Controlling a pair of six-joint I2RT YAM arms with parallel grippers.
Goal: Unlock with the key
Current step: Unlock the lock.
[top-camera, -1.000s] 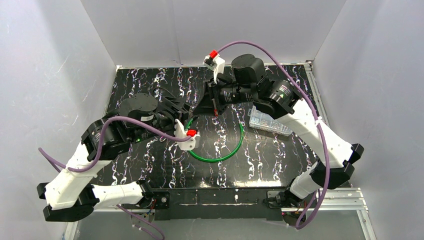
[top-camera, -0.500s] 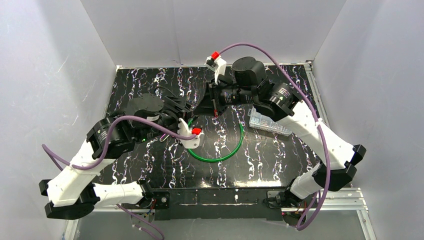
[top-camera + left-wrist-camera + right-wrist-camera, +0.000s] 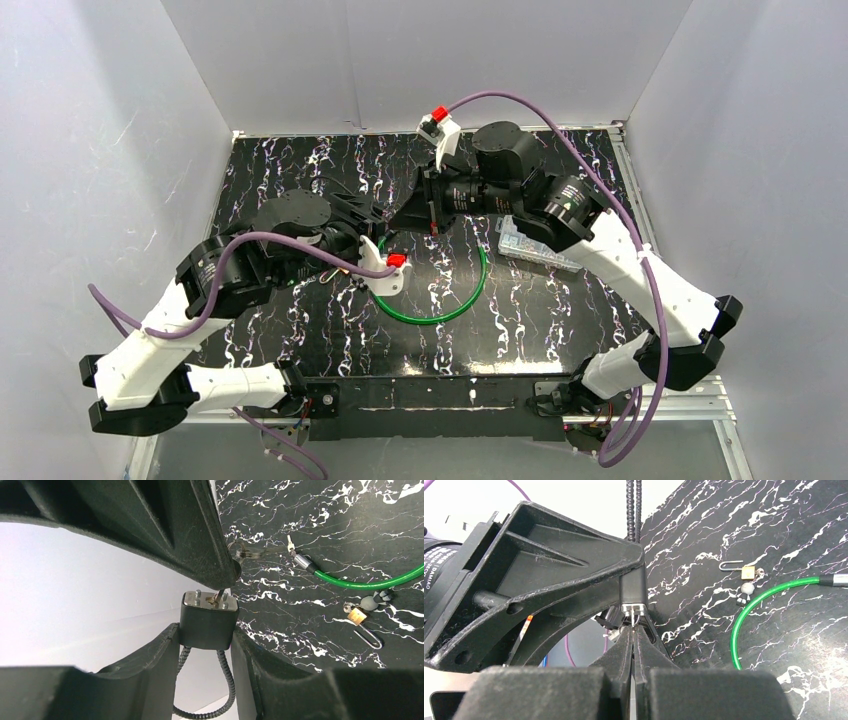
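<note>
Both my claws meet above the marbled table, one on the padlock, the other on its key.

The black marbled table [image 3: 300, 335] lies beneath both claws, with a green cable loop [image 3: 432, 321] lying on it just under where they meet. A clear plastic box [image 3: 540, 247] sits off to the outer side of my right claw. My left claw [image 3: 206, 630] is clamped on the black padlock [image 3: 207, 622], a finger against each side of the body, and the flexible steel shackle [image 3: 227, 677] hangs back between them. My right claw [image 3: 633, 636] is pinched together on the key [image 3: 632, 620], which sits in the padlock's silver face right at its tips. A small brass padlock [image 3: 356, 615] lies on the table apart from both claws, near the cable.
</note>
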